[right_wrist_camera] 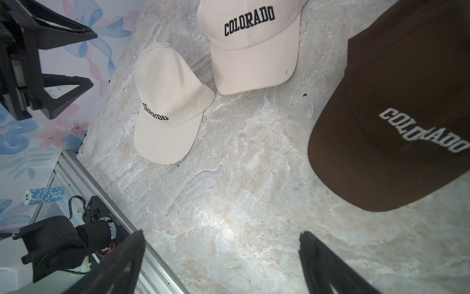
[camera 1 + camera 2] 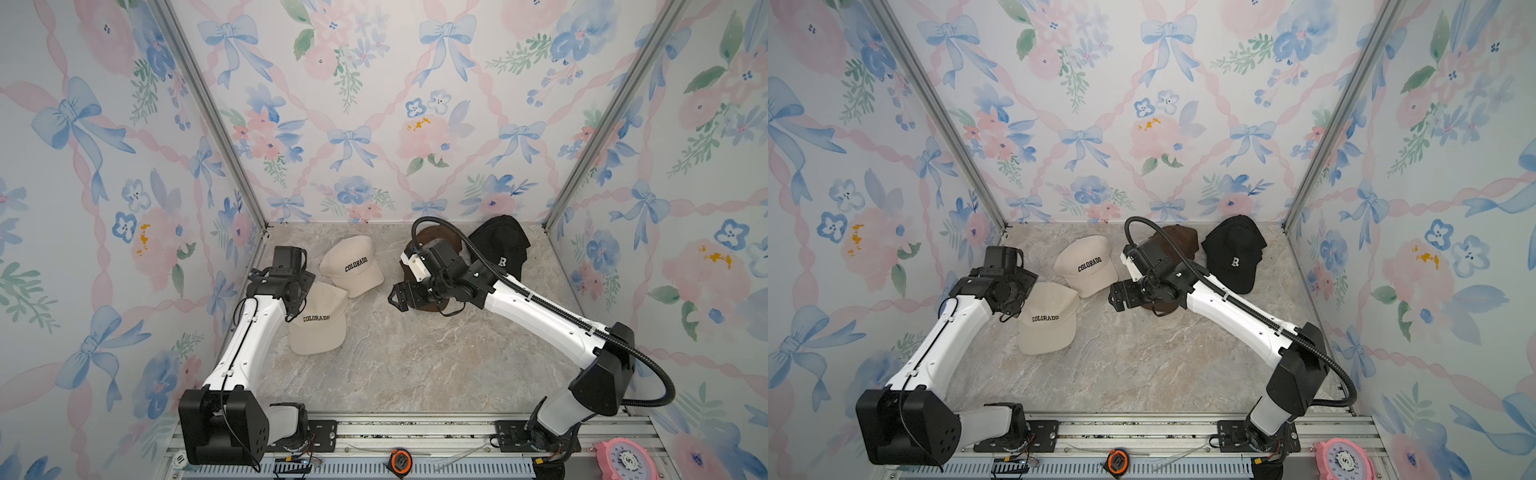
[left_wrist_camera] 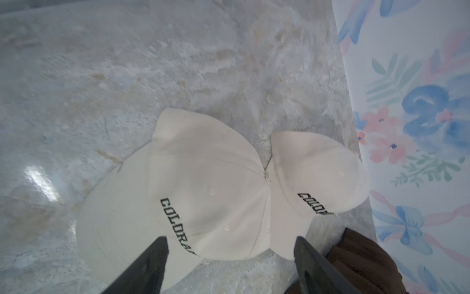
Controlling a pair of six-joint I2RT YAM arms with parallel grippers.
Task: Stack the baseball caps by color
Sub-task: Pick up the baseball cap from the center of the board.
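Note:
Two cream baseball caps with dark "COLORADO" lie at the left. The near one (image 2: 318,318) (image 3: 203,178) (image 1: 167,101) touches the brim of the far one (image 2: 353,264) (image 3: 318,173) (image 1: 251,51). My left gripper (image 2: 305,286) (image 3: 230,239) hangs open over the near cap's crown, holding nothing. A brown cap (image 2: 1183,241) (image 1: 394,114) lies mostly under my right arm. My right gripper (image 2: 401,297) (image 1: 222,233) is open and empty over bare table, just left of that brown brim. A black cap with a white "R" (image 2: 503,249) (image 2: 1233,253) sits at the back right.
Flowered walls close in the marble table (image 2: 415,365) on three sides. An aluminium rail (image 2: 415,428) runs along the front edge, with a tape measure (image 2: 401,461), a pink dial (image 2: 623,459) and a stack of blue chips (image 1: 43,194).

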